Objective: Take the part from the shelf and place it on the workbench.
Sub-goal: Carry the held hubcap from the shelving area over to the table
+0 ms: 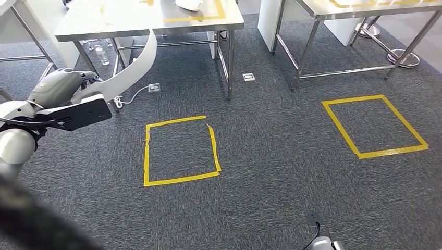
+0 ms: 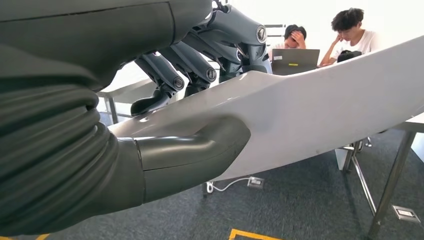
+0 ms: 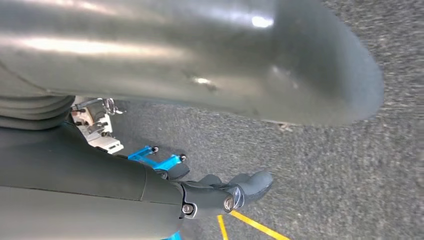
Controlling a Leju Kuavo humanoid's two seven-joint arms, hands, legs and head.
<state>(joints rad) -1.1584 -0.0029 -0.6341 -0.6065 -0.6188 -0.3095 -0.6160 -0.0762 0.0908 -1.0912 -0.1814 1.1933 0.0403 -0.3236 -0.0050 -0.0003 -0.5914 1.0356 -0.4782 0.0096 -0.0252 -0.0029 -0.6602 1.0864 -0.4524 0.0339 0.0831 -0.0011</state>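
Left hand (image 2: 200, 100) gripping long curved white part (image 2: 320, 110), thumb under, fingers over. Right hand (image 3: 220, 192) hanging above carpet, fingers loosely apart, holding nothing. Table (image 1: 130, 23) ahead.

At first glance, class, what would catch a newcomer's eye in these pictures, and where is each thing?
First, the long curved white part, gripped by the robot's left hand and arching up toward the grey workbench at upper left in the head view. Next, two yellow tape squares on the dark carpet, one in the middle, one to the right. Two people sit at a laptop beyond the part.
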